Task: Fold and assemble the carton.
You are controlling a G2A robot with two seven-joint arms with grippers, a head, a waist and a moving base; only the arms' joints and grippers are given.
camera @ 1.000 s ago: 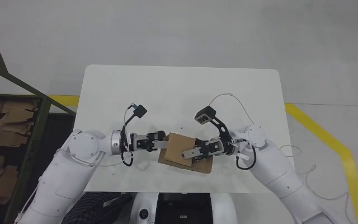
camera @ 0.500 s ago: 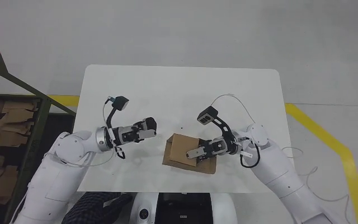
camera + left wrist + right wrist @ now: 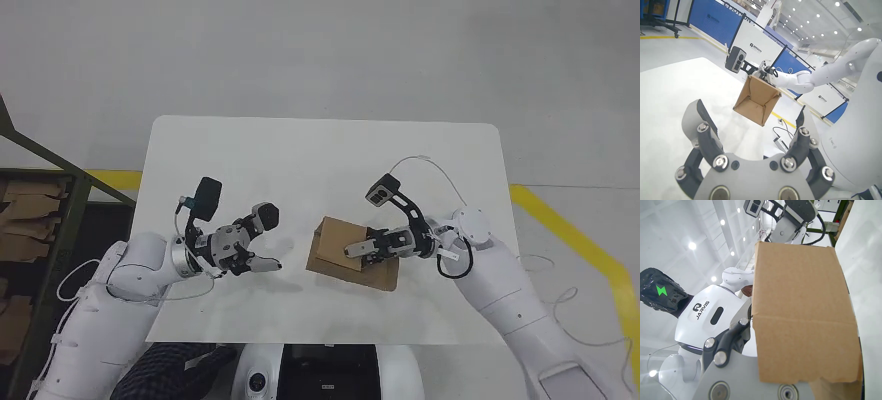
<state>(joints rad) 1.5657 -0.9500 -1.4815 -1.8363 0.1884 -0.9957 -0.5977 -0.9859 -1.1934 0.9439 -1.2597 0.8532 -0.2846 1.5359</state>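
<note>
A brown carton (image 3: pixel 345 262) is held over the table's front middle with my right gripper (image 3: pixel 365 248) shut on one of its walls. In the left wrist view the carton (image 3: pixel 757 102) is tilted and its open end faces me, with the inner flaps folded in at the far end. The right wrist view has the carton's outer wall (image 3: pixel 802 313) close up, one finger (image 3: pixel 740 328) of my right gripper (image 3: pixel 753 317) beside it and the other hidden behind it. My left gripper (image 3: pixel 268 240) stands open and empty to the carton's left, well apart from it; its spread fingers (image 3: pixel 700 115) frame the carton.
The white table (image 3: pixel 320 160) is bare behind and beside the arms. A dark green rack (image 3: pixel 35 220) with cardboard sheets stands off the table's left side. A yellow floor line (image 3: pixel 560 230) runs to the right.
My left gripper has come off the carton's left edge, pulled back to the left and turned, its fingers now spread. The right arm has shifted the carton slightly to the right.
</note>
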